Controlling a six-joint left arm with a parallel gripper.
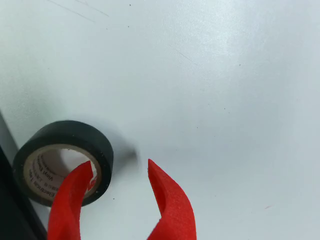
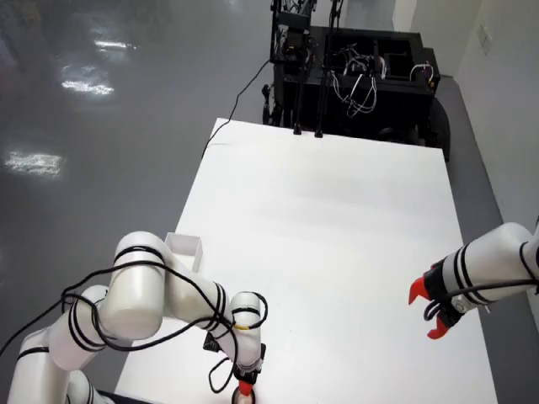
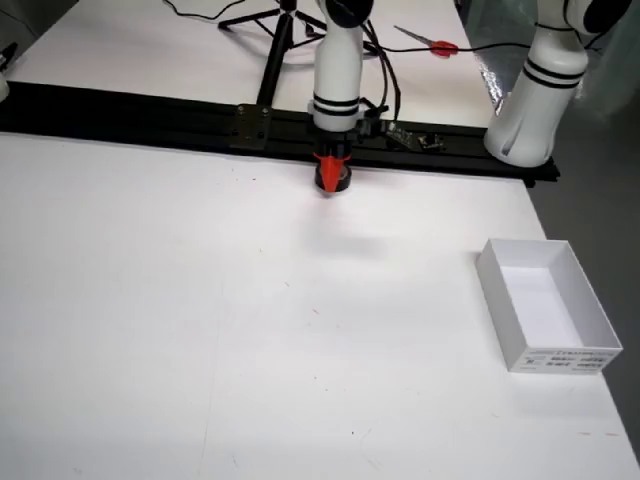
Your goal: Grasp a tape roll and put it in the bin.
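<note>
A black tape roll (image 1: 75,137) with a beige printed core lies flat on the white table at the lower left of the wrist view. My gripper (image 1: 120,200) has red fingers and is open. Its left finger (image 1: 72,200) sits over the roll's hole, and its right finger (image 1: 172,202) is outside the roll to the right, so the roll's right wall lies between them. In the front view my gripper (image 3: 330,172) points down at the roll (image 3: 336,184) near the black rail. The bin, a white open box (image 3: 590,310), stands far right there and is empty.
A black rail (image 3: 150,115) runs along the table edge just behind the roll and shows as a dark strip (image 1: 10,210) in the wrist view. A second white arm with a red gripper (image 2: 428,310) hangs at the right of the overhead view. The bin's rim (image 2: 187,241) sits beside my arm.
</note>
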